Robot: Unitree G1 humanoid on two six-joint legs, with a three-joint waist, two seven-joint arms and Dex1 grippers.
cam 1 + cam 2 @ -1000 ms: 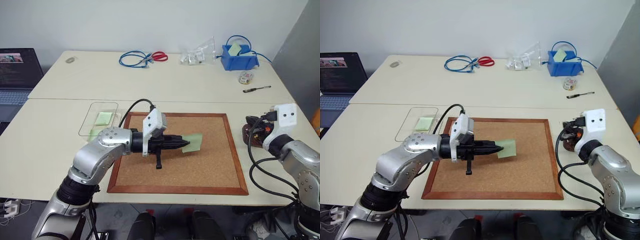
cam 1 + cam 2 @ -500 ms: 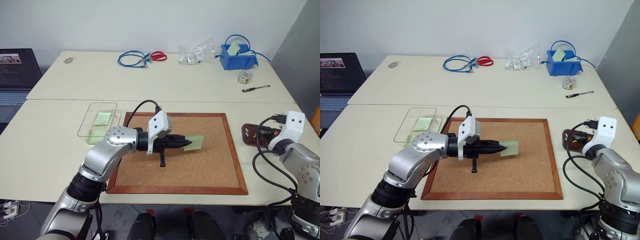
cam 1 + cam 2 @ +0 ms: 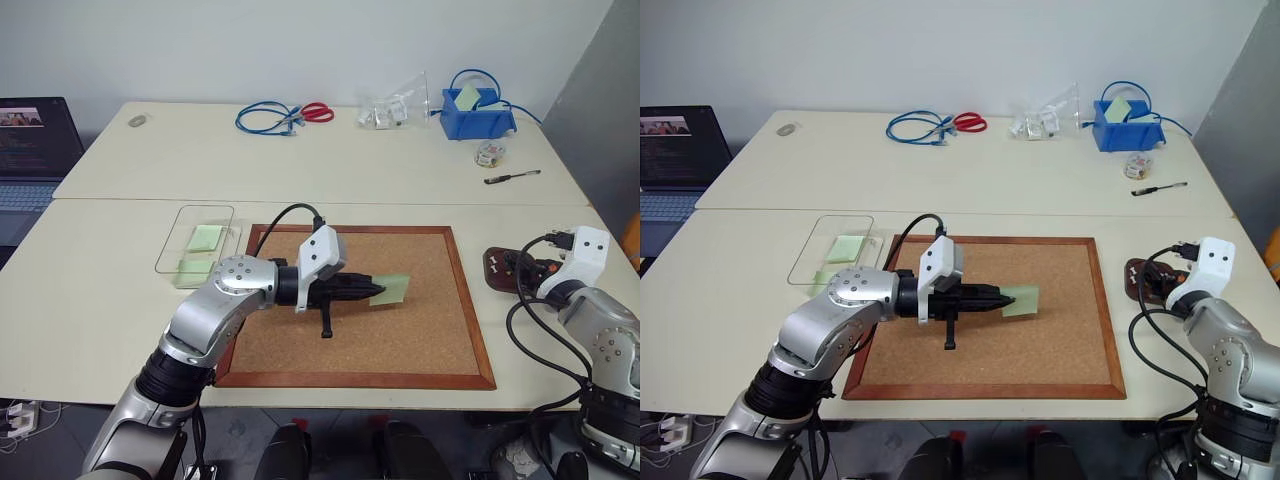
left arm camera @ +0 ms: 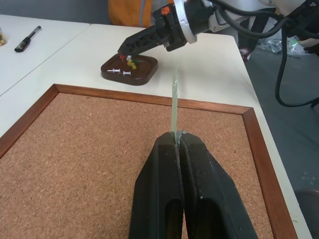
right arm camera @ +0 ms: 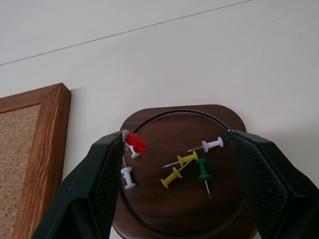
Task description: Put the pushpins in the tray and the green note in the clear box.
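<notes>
So, nearest first: the left gripper (image 3: 1002, 296) sits over the cork board (image 3: 1060, 345), fingers (image 4: 199, 184) pressed together w/ the green note (image 3: 392, 288) pinched edge-on between them. In the left wrist view the note stands as a thin pale sliver rising from the fingertips. It's lifted off the cork, not lying flat, so the note half of the job is mid-way: picked up, not delivered.

To the robot's right, just off the board's edge, the right gripper (image 5: 174, 164) hangs over the tray (image 5: 184, 219) w/ its jaws spread wide apart, one finger either side of the dish, holding nothing. Inside the tray lie the pushpins (image 5: 187, 162): a red one by the rim, two yellow ones crossed near the middle, a green one beside them, plus three white ones. No pins can be made out on the cork from the head views, tho they'd be tiny there, so can't be 100% sure. Judging by that, the pin half looks done or v. nearly so.

Farther back on the robot's left, the clear box (image 3: 225, 212) sits just beside the board's far-left corner. It already has a pale green slip or two in it (image 3: 206, 237); the held note isn't there yet.

What's left, as I read it: carry the held note across the board's left side to the clear box and let go inside it. Thin paper could cling to a finger on release.
</notes>
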